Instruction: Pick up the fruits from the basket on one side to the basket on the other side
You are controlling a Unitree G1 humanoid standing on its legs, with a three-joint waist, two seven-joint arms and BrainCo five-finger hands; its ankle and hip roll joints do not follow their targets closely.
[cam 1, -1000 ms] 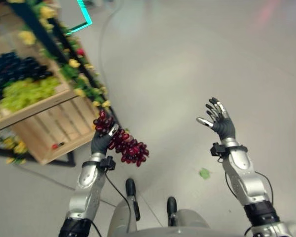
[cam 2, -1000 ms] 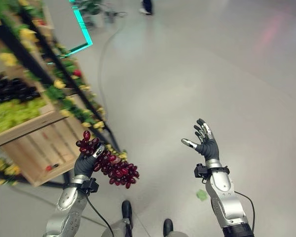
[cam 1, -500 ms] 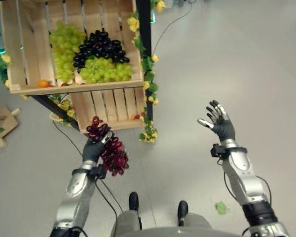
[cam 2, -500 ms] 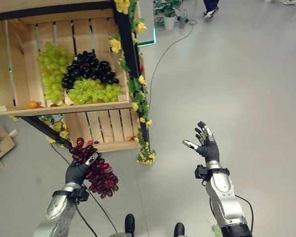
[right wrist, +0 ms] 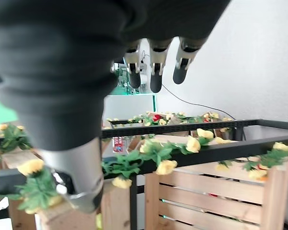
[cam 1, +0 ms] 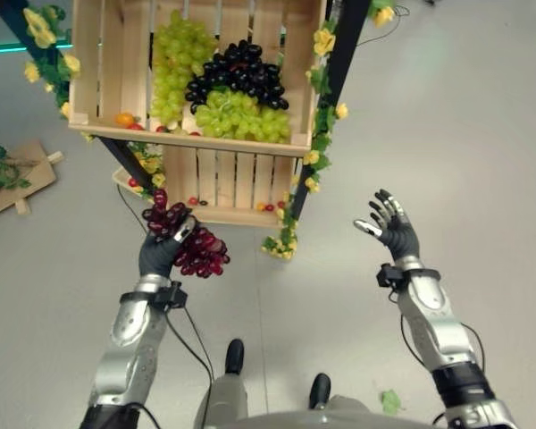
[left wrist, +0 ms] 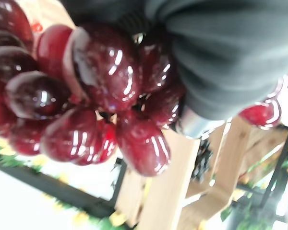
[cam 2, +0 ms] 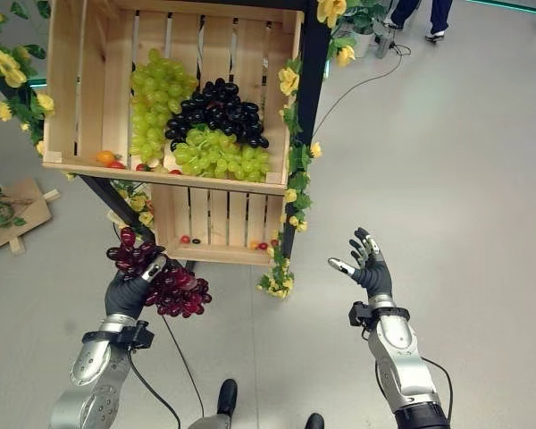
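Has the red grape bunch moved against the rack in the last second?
Yes. The view shifted too, but the red grapes, in the left hand, went from beside the flowered post to the lower crate's left end.

Two wooden crates (cam 2: 76, 80) on black rack (cam 2: 309, 98), upper and lower. Upper crate: two green grape bunches (cam 2: 216, 154), one black bunch (cam 2: 216, 103). One red grape bunch (cam 2: 165, 284) in left hand (cam 2: 125, 290).

Both head views look steeply down from above and share the slatted wooden crate (cam 2: 174, 116) on its flower-trimmed black rack. Each wrist view looks along its own hand from very close, toward that rack.
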